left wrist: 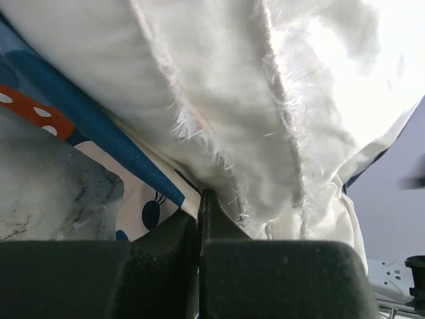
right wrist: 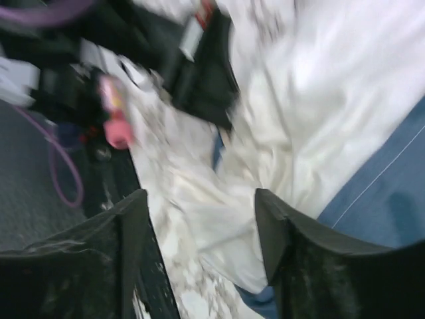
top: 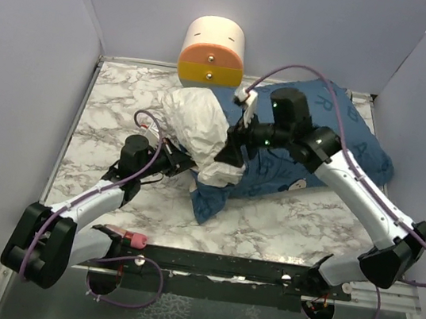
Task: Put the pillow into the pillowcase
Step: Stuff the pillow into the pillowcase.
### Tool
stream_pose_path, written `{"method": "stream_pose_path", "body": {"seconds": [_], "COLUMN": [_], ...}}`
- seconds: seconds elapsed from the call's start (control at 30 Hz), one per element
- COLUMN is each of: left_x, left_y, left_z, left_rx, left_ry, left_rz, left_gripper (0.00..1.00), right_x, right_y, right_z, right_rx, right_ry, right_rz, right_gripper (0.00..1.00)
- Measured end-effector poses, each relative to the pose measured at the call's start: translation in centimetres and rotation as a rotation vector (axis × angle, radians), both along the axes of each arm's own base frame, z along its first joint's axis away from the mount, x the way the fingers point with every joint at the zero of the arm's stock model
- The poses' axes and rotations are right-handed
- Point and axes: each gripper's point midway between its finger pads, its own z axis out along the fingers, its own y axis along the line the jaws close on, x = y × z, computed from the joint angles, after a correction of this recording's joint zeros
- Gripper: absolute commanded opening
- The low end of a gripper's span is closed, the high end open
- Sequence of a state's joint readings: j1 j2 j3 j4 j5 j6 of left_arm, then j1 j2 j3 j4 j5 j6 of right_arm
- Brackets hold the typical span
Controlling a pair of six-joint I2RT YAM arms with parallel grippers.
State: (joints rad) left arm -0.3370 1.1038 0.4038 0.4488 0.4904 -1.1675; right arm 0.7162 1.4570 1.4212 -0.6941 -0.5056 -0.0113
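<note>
Pillow (right wrist: 332, 86) lies beyond parted right fingers (right wrist: 129, 246); against closed left fingers (left wrist: 265, 279)

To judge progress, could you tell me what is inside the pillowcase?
The pillow enters the pillowcase, its white end sticking out; the blue cloth covers how far it reaches.

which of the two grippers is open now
The right gripper, on the arm reaching over the blue printed pillowcase: its fingers stand apart above the plump white fabric pillow; the left gripper is shut.
</note>
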Motion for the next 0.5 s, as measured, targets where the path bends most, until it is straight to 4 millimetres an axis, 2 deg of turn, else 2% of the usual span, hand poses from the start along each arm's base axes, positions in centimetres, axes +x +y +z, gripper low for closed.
{"method": "stream_pose_path", "body": {"seconds": [0.1,0.17,0.23,0.27,0.3,0.37,0.4,0.43,0.47,0.5], "left_x": [-0.1,-0.2,-0.3,-0.4,-0.5,-0.5,-0.5,-0.5,-0.6,-0.8], "left_y": [-0.1,-0.2,-0.2,-0.3,-0.3,-0.3,-0.3,-0.3,-0.2,-0.2], "left_z": [-0.3,-0.5,-0.5,-0.5,-0.5,-0.5,-0.5,-0.5,-0.4,-0.4], "left_rx": [0.008,0.014,0.018,0.020,0.020,0.024,0.026,0.027,0.027,0.026], "left_ry": [-0.003,-0.006,-0.012,-0.014,-0.015,-0.019,-0.022,-0.025,-0.028,-0.031], "left_rz": [-0.017,-0.029,-0.041,-0.047,-0.051,-0.053,-0.054,-0.054,-0.053,-0.052], "left_gripper": [0.00,0.00,0.00,0.00,0.00,0.00,0.00,0.00,0.00,0.00], "right_x": [-0.2,-0.2,0.7,1.6,2.3,4.4,5.6,6.2,6.9,7.1], "right_y": [1.8,2.7,3.9,5.2,6.0,7.7,8.3,8.4,8.1,7.8], "right_z": [8.7,12.7,14.5,14.5,14.0,10.6,7.0,4.3,0.8,-1.9], "right_rx": [0.183,0.252,0.275,0.267,0.252,0.177,0.103,0.046,-0.030,-0.087], "right_ry": [-0.122,-0.191,-0.234,-0.245,-0.248,-0.219,-0.180,-0.149,-0.110,-0.078], "right_rz": [0.080,0.108,0.106,0.094,0.074,0.018,-0.020,-0.046,-0.076,-0.095], "right_gripper": [0.75,0.77,0.76,0.76,0.75,0.74,0.73,0.73,0.72,0.71]}}
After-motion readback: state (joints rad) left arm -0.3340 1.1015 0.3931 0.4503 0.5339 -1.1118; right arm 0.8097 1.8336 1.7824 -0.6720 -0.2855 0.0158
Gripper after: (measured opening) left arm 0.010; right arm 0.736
